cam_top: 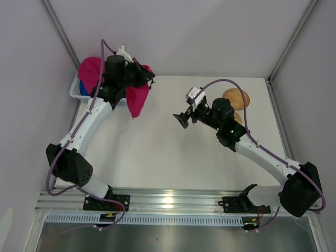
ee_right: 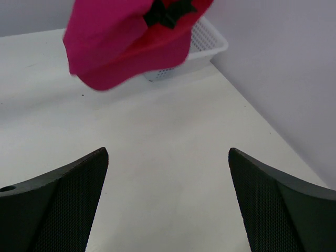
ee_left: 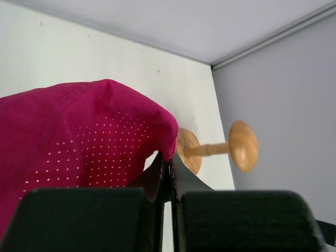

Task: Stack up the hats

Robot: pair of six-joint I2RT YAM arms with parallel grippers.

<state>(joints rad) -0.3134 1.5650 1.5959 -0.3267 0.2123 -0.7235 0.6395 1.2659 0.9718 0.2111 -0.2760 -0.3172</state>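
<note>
Left pincer [cam_top: 143, 77] pinching magenta hat [cam_top: 137, 100], aloft

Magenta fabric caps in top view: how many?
2. One magenta fabric cap hangs from the left gripper; second magenta cap sits in the white mesh basket. More may be hidden there.

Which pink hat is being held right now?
The pink hat hanging from the left hand, which is shut on it beside the white basket. The other pink hat lies inside that basket.

Robot lab enclosure, white table [cam_top: 173, 157], grey walls [cam_top: 184, 31], aluminium rail [cam_top: 173, 200]
</note>
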